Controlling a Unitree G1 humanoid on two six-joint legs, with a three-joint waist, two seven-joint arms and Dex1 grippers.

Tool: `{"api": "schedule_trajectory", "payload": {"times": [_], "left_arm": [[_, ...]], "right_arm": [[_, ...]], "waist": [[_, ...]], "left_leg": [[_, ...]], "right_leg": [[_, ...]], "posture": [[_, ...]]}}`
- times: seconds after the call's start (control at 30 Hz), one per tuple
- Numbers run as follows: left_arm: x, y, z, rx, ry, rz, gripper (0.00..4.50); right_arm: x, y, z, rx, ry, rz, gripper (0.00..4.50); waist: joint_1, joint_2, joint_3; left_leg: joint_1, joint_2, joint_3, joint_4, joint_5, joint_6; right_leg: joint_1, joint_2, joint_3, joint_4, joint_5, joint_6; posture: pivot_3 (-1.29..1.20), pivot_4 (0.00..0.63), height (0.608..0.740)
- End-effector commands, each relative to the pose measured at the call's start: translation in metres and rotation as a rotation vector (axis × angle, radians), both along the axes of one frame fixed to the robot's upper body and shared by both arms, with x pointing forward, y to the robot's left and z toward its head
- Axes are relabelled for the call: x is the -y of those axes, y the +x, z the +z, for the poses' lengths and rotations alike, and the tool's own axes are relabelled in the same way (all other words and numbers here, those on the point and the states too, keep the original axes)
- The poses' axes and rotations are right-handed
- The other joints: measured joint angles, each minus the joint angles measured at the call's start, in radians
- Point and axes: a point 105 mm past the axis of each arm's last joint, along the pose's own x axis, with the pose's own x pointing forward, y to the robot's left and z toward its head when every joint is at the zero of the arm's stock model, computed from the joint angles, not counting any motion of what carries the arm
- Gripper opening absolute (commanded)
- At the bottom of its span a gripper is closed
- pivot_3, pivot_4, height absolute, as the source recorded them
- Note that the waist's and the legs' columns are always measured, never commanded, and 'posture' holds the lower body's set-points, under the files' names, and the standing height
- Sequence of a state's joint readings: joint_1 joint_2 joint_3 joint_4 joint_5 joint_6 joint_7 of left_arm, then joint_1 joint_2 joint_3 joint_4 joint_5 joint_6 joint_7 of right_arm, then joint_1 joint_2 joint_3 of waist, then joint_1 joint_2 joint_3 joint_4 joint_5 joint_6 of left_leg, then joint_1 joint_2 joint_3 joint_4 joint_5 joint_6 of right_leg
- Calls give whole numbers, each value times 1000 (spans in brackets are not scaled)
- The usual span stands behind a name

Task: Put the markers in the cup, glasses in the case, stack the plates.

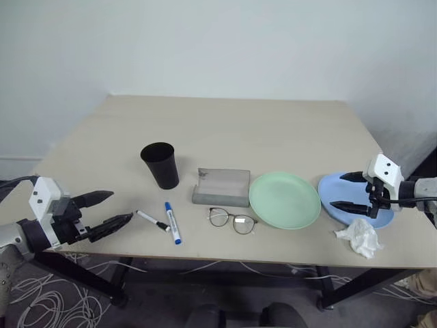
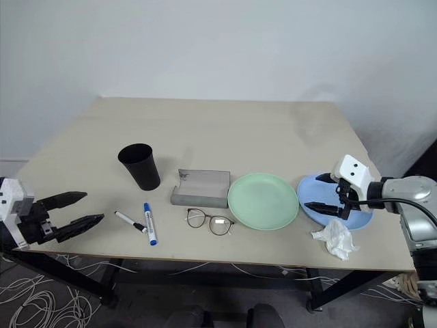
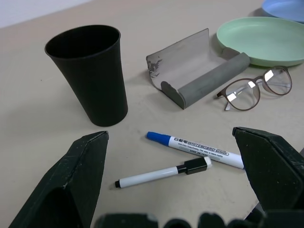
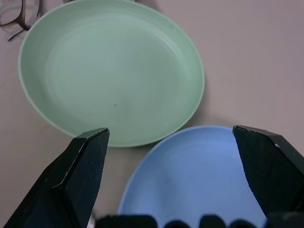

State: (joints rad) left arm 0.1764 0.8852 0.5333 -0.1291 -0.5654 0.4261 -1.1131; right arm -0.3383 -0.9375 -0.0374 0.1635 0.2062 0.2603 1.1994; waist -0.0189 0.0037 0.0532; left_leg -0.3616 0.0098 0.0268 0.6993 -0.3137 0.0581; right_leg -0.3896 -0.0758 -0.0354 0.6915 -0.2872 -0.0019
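1. Looking down on a pale worktop [image 1: 225,130], two robot arms reach in from either side, and nothing has been tidied yet.
2. Left gripper [image 1: 110,209] hovers off the worktop's near-left edge, its fingers spread wide apart and empty, aimed toward the two markers.
3. Black-capped marker [image 1: 152,221] and blue-capped marker [image 1: 172,222] lie flat side by side near the front edge, close together but not touching.
4. Black cup [image 1: 160,165] stands upright and empty just behind the markers.
5. Grey case [image 1: 220,186] lies open to the right of the cup, with the glasses [image 1: 232,221] folded on the worktop just in front of it.
6. Green plate [image 1: 285,199] sits right of the case; the blue plate [image 1: 330,190] sits just beside it, rims nearly meeting.
7. Right gripper [image 1: 347,190] hangs over the blue plate, its fingers wide apart and gripping nothing; a crumpled tissue [image 1: 359,237] lies near that plate's front.
8. Judged step: starting a first pick-up, likely a marker on the left or the blue plate on the right.
9. To do it well, straddle one marker only, across its barrel near the middle, so the neighbour is not nudged.
10. For the plate, slide one finger under the rim, staying clear of the tissue.
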Motion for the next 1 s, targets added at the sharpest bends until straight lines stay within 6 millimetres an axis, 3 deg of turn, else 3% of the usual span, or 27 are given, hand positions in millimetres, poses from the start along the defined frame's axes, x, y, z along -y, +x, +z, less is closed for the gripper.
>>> {"api": "schedule_trajectory", "payload": {"times": [0.03, 0.4, 0.63, 0.73, 1.0], "left_arm": [[7, 3, 5, 27, 8, -19, 4453], [7, 15, 8, 31, 18, -51, 4453], [6, 28, 11, 64, 23, -52, 4453], [10, 28, 11, 66, 20, -63, 4453], [8, 29, 9, 72, 15, -53, 4453]], "right_arm": [[1, 1, 21, 82, 1, -1, 4500], [13, -4, 22, 84, -15, -67, 4500], [30, 10, 24, 103, -28, -180, 4500], [43, 19, 18, 95, -24, -268, 4500], [53, 29, 7, 88, -19, -341, 4500]], "waist": [[0, 0, 0], [2, 0, 0], [0, 0, 0], [0, 0, 0], [0, 1, 0]], "left_leg": [[0, 0, 0, 0, 0, 0], [-1, 0, 0, 0, 0, 0], [-1, 0, 1, 0, 0, 0], [-1, 0, 1, -1, 0, 0], [-2, 0, 1, -3, 0, 0]], "right_leg": [[0, 0, 0, 0, 0, 0], [-1, 0, 0, 0, 0, 0], [-1, -1, 0, -1, 0, 0], [-1, -1, 0, -1, 0, 0], [-3, -1, 0, -2, 0, 0]], "posture": [[0, 0, 737], [0, 0, 737], [0, 0, 737], [0, 0, 737], [0, 0, 737]]}}
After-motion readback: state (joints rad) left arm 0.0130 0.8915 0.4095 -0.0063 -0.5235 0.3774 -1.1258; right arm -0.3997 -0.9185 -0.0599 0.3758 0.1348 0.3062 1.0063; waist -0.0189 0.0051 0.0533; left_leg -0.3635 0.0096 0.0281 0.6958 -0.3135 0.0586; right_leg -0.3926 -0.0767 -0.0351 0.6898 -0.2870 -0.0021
